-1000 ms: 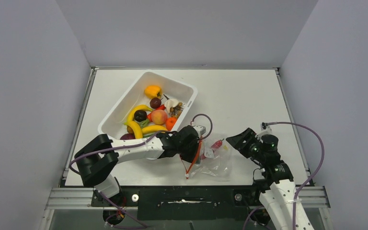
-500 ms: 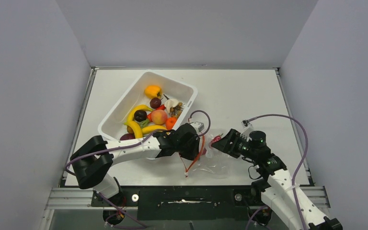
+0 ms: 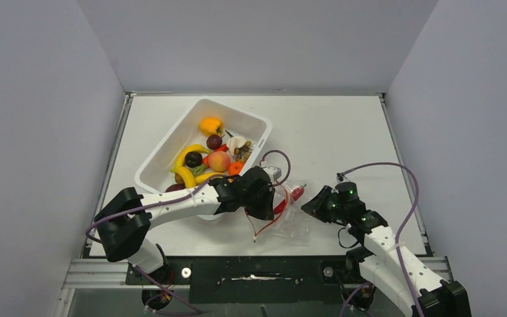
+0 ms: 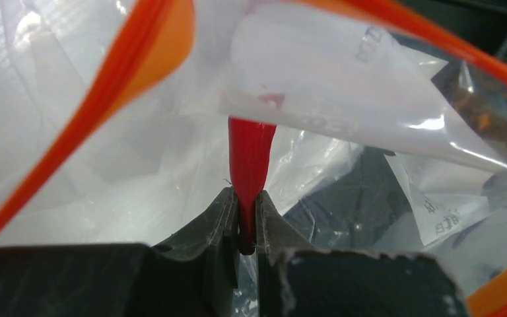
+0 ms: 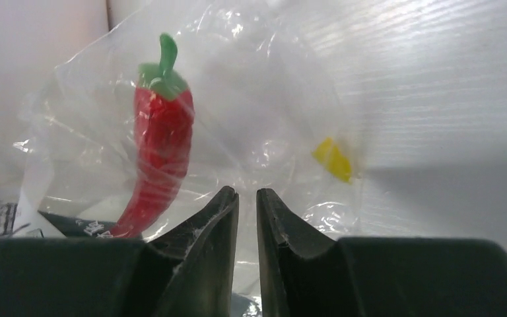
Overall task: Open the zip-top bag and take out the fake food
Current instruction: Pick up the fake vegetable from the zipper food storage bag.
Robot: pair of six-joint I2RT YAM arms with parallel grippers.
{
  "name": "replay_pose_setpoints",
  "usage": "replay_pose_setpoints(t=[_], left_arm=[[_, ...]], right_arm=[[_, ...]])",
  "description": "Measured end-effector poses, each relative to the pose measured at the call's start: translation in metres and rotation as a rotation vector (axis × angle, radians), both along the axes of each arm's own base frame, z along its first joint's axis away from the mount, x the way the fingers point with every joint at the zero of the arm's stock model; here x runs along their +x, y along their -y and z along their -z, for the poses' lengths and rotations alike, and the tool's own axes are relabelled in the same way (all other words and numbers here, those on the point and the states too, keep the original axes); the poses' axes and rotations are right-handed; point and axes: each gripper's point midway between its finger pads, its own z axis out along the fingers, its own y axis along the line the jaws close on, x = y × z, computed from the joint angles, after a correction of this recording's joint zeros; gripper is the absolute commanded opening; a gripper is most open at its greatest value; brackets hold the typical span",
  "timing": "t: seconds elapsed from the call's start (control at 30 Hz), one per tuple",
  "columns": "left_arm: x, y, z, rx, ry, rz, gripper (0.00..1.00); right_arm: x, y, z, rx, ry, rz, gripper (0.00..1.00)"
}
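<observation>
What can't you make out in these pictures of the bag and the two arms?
- Left wrist view: the left tool pinches the red chili by its tip; folds of the zip-top bag hide the rest.
- Right wrist view: whether film sits between the nearly closed fingers of the right tool is unclear.
- Right wrist view: the yellow piece behind the film is too small to name.
- Top view: both tools' fingertips are hidden under their wrists.

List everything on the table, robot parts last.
white tub: one, white, left-centre of the table
fake food: several pieces, yellow, purple, peach, orange, in the tub
zip-top bag: one, clear with orange zip strip, near edge, between the grippers
red chili: one, red with green stem, inside the bag
left gripper: one, black, shut on the chili's tip
right gripper: one, black, nearly closed, at the bag's plastic
</observation>
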Motion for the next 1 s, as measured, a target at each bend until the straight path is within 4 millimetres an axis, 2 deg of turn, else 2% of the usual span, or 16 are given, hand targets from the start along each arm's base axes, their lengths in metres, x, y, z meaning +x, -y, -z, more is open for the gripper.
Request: replay_pose_setpoints(t=[0.1,0.27,0.43,0.57,0.63,0.73,1.0], left_arm=[[-0.005,-0.001,-0.006,0.010,-0.024,0.036,0.00],[-0.003,0.003,-0.026,0.010,-0.018,0.054,0.00],[0.004,0.003,-0.028,0.009,-0.005,0.029,0.00],[0.008,0.001,-0.028,0.011,-0.004,0.004,0.00],[0.009,0.002,-0.029,0.010,-0.003,-0.004,0.00],[0.011,0.001,-0.029,0.010,0.001,-0.013,0.00],[0.014,0.000,-0.046,-0.026,0.029,-0.042,0.00]], right_arm=[[-0.002,0.004,0.003,-0.013,-0.002,0.020,0.24],[0.002,0.004,-0.019,-0.005,0.120,-0.013,0.37],[0.009,-0.004,-0.071,0.032,0.323,-0.083,0.55],[0.010,-0.019,-0.122,0.102,0.464,-0.160,0.61],[0.008,-0.028,-0.137,0.126,0.497,-0.207,0.63],[0.003,-0.044,-0.142,0.133,0.499,-0.281,0.65],[-0.017,-0.086,-0.132,0.080,0.467,-0.436,0.68]])
